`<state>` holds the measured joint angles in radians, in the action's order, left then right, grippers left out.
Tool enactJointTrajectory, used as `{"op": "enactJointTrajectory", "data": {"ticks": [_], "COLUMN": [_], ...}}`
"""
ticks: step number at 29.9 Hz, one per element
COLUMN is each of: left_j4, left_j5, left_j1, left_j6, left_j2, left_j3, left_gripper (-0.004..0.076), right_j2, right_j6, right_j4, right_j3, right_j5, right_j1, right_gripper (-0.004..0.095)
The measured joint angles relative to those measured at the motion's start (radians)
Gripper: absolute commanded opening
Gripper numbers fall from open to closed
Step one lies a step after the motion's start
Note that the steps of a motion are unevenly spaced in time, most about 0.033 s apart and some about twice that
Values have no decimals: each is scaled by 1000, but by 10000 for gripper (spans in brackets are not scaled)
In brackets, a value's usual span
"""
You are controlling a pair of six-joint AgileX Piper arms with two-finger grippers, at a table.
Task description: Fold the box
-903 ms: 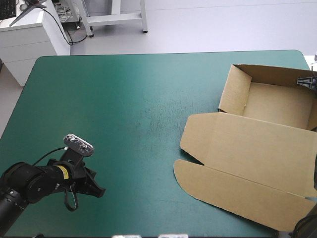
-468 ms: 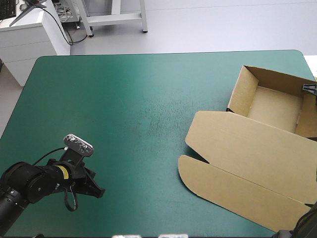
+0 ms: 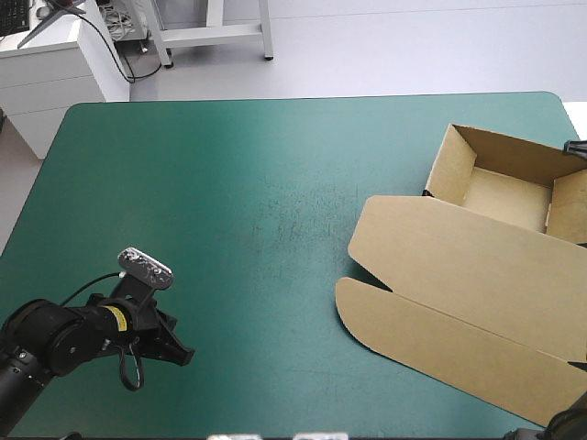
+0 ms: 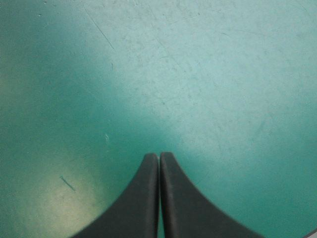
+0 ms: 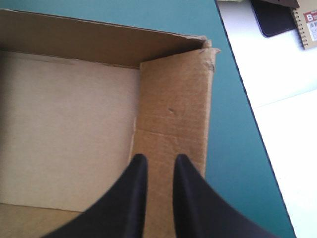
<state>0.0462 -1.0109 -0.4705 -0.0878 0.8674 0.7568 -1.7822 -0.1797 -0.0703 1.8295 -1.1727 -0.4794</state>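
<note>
The brown box lies on the right side of the counter as an open tray. Its raised walls stand toward the far right corner, and its lid is spread flat toward the near edge, ending in a rounded flap. The right jaws are still closing, just above the tray's side wall near its corner with the far wall. Brown board shows in the narrow gap between them, and a strip of the teal-green cover lies just beside that wall. The left jaws are closed tip to tip in one pointed arch over the scuffed cover. They are near the counter's near-left corner, well apart from the box.
</note>
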Motion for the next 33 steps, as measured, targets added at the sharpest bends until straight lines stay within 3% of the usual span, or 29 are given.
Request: {"op": "enactJointTrajectory", "data": {"ticks": [10, 14, 24, 29, 33], "left_j4": [0, 0, 0, 0, 0], "left_j5": [0, 0, 24, 62, 71], "left_j1": [0, 0, 0, 0, 0], "left_j6": [-1, -1, -1, -3, -3], "left_j2": [0, 0, 0, 0, 0], "left_j3": [0, 0, 0, 0, 0], "left_gripper": [-8, -8, -8, -8, -8], "right_j2": [146, 206, 352, 449, 560], "right_j6": [-85, -90, -93, -84, -82], "right_j4": [-199, -203, -199, -179, -173], "right_j3": [5, 5, -33, -169, -348], "right_j5": [-74, -74, -74, -71, -22], "right_j1": [5, 48, 343, 456, 482], "right_gripper": [0, 0, 0, 0, 0]}}
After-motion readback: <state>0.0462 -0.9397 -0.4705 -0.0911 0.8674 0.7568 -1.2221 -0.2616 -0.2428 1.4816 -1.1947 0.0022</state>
